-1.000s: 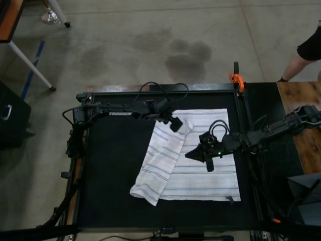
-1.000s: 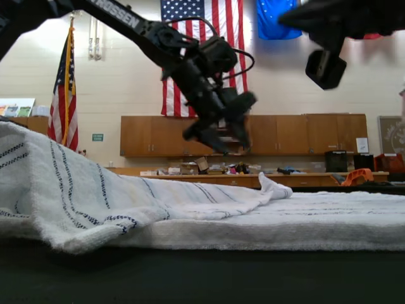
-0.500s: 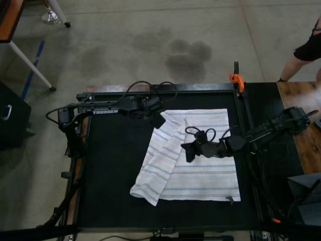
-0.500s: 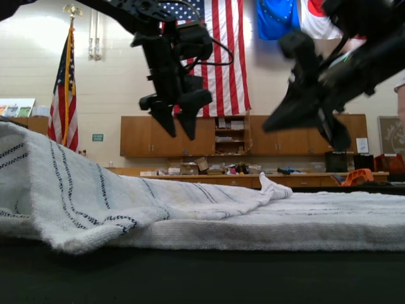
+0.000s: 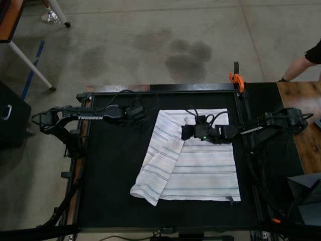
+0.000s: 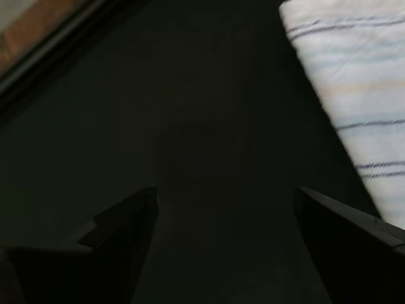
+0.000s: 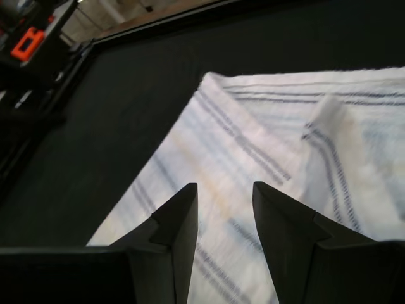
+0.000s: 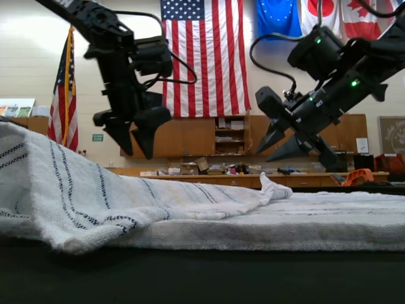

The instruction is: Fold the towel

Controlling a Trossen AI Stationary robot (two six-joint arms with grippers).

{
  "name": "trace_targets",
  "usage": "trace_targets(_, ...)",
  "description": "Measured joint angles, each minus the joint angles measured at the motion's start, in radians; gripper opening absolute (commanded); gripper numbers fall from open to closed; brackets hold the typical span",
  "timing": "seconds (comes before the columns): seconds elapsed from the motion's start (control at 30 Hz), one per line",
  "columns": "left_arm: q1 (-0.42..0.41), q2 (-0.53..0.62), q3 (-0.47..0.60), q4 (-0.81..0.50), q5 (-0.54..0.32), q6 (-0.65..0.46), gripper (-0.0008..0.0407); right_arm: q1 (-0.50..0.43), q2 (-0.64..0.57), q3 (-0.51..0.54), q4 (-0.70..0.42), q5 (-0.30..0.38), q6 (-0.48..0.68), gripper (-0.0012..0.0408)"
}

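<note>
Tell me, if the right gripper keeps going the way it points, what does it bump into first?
Probably the towel. The right gripper is open and points down at the striped fold lying just ahead of its fingertips. How far above the cloth it hangs is hard to judge.

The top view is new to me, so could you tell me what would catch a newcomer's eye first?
The white striped towel stands out on the black table, one side flap folded over the middle. The right gripper hovers open above the flap's far end. The left gripper hangs open over bare table beside the towel.
</note>
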Motion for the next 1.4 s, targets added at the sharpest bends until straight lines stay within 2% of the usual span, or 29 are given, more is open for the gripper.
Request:
trace_targets(0.27,0.0,-0.051,-0.095,0.062,0.016,-0.026,0.0296,-0.085,0.043,0.0,-0.005,-0.031,-0.01,0.0097)
trace_targets(0.47,0.0,-0.051,-0.101,0.071,0.018,-0.027,0.0296,-0.132,0.046,0.0,-0.01,-0.031,-0.01,0.0098)
trace_targets(0.83,0.001,-0.05,-0.097,0.122,0.018,-0.026,0.0296,-0.157,0.046,0.0,-0.01,-0.041,-0.045,0.0098)
trace_targets(1.17,0.001,-0.05,-0.097,0.159,0.019,-0.026,0.0296,-0.158,0.046,0.0,0.011,-0.093,-0.204,0.0098)
trace_targets(1.4,0.001,-0.05,-0.097,0.163,0.019,-0.024,0.0296,-0.188,0.046,0.068,-0.128,-0.095,-0.272,0.0098)
